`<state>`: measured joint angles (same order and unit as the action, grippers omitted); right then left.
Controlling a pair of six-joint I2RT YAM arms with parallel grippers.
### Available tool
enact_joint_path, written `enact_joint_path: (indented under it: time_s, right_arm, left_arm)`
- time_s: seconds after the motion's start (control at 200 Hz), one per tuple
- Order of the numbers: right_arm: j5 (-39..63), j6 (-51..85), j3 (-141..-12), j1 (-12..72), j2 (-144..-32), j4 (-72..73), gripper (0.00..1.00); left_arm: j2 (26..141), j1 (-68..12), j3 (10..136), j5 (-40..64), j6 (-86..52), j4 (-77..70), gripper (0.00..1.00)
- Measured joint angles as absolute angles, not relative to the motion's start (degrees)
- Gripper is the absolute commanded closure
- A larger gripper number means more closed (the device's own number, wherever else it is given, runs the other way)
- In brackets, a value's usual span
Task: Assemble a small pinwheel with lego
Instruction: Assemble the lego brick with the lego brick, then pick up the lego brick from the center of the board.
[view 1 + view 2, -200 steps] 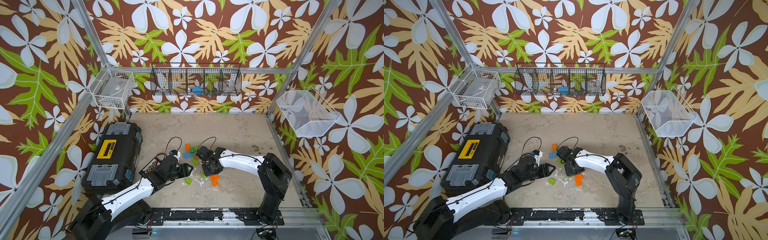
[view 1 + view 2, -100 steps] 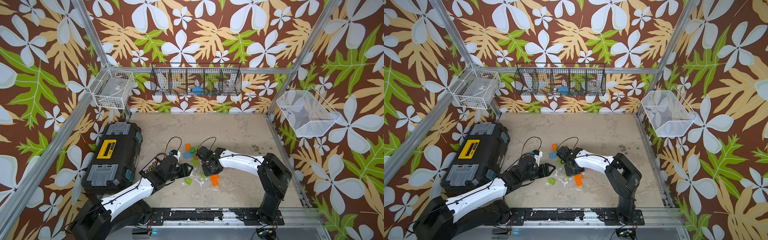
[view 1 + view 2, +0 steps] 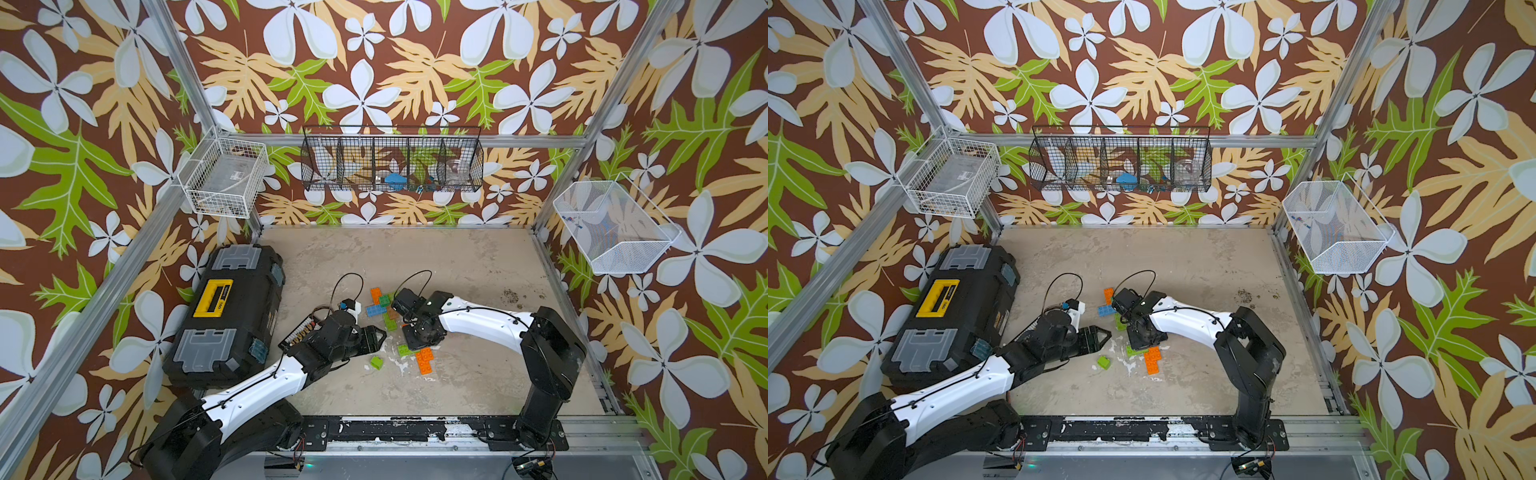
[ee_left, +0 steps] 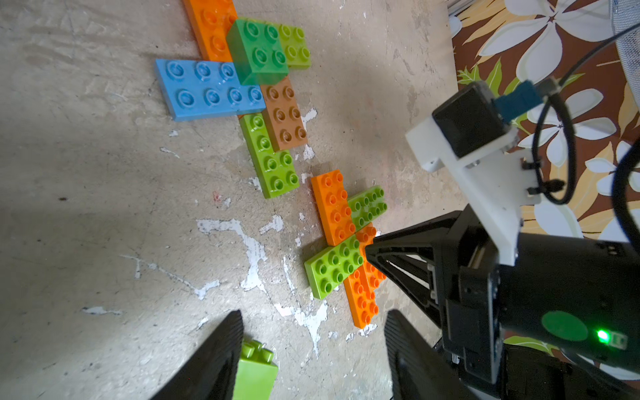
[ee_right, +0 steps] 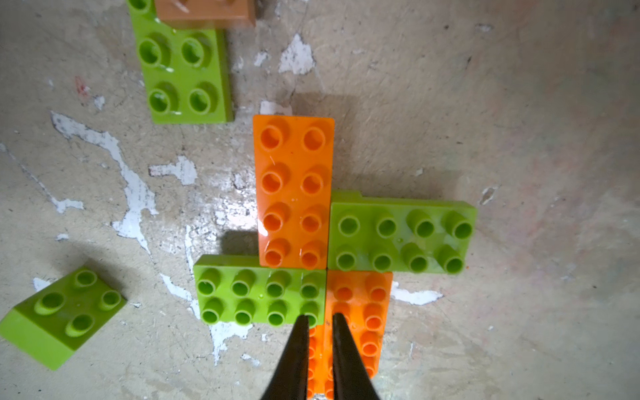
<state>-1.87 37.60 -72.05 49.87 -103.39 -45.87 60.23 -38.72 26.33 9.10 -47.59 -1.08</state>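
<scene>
Four flat bricks [image 5: 311, 242] lie edge to edge in a cross. A small brick [image 5: 62, 311] sits apart beside them, a second cluster [image 4: 242, 86] lies behind, and a toolbox [image 3: 232, 316] stands far left.

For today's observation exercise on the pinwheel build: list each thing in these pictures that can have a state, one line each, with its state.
Orange and lime pinwheel: four plates laid in a cross, flat on the floor.
Lime square brick: loose, tilted, apart from the pinwheel.
Blue plate: flat, in the second cluster, partly under the dark green brick.
Toolbox: closed.
Left tool: open, empty.
Right tool: nearly closed, empty, over the pinwheel's centre.
</scene>
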Motion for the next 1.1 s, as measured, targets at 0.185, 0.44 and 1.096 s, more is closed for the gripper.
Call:
enact_joint_path:
  time_s: [0.185, 0.44, 1.096]
  right_arm:
    - [-1.6, 37.6, -71.6, 49.9, -99.7, -45.1, 0.83]
    - [-2.7, 37.4, -69.6, 48.6, -90.2, -40.5, 0.77]
    - [2.9, 23.6, -61.0, 40.1, -66.7, -31.2, 0.73]
  left_arm:
    - [60.2, -38.7, 28.9, 7.9, -46.5, 3.6, 0.31]
    - [57.5, -47.6, 32.1, -1.1, -47.7, 21.4, 0.17]
    - [78.9, -52.6, 43.3, -4.1, -33.0, 28.9, 0.27]
